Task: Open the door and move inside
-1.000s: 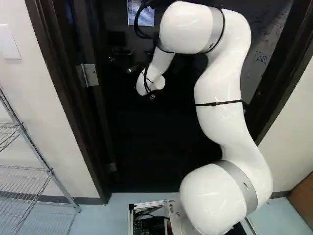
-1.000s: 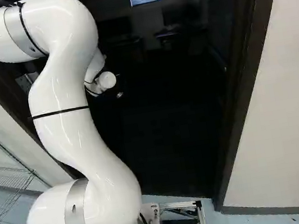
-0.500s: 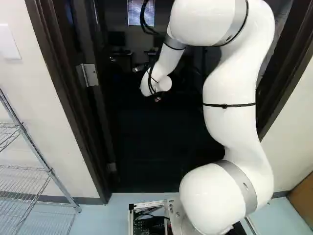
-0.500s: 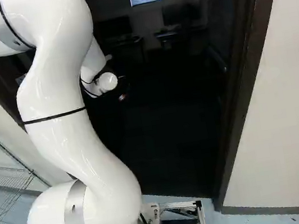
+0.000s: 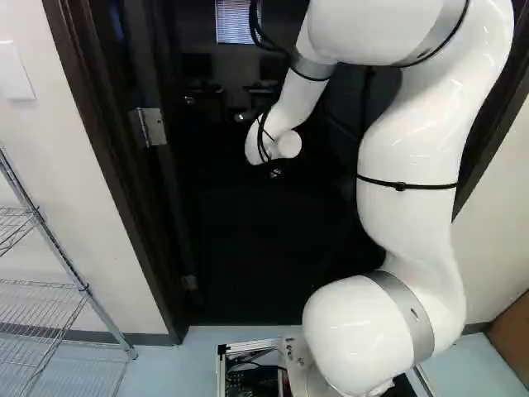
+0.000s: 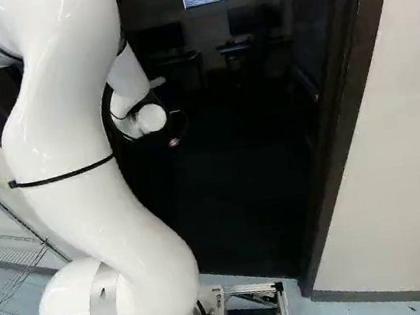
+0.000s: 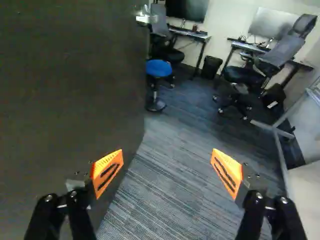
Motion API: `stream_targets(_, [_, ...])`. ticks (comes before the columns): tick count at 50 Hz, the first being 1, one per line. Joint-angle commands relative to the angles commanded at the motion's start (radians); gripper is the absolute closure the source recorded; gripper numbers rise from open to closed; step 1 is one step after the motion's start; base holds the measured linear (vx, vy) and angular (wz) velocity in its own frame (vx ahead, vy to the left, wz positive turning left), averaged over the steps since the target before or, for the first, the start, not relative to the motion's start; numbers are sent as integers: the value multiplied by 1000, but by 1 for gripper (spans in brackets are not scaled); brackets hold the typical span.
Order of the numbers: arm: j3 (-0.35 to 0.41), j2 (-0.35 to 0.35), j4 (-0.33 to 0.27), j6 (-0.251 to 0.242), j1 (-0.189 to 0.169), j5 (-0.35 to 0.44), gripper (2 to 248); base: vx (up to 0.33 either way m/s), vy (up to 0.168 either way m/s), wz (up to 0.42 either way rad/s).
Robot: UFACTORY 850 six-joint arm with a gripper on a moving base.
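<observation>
Striped carpet is laid beneath and ahead of the gripper; farther ahead, a blue stool, black bin, desks and office chairs are borne on it.

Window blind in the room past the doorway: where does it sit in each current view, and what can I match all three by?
Left base view: the blind is at the top, just left of the middle.
Right base view: at the top, just right of the middle.
Wrist view: not in it.
Shared landmark: the two desks, below the blind in both base views, ahead of the hand in the wrist view.
</observation>
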Motion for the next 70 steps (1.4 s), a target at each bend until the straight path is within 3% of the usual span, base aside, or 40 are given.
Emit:
stream_targets(53, [281, 254, 233, 0, -84, 0, 3, 0, 0, 0])
stream_targets(70, [322, 294, 272, 0, -101, 0, 3, 0, 0, 0])
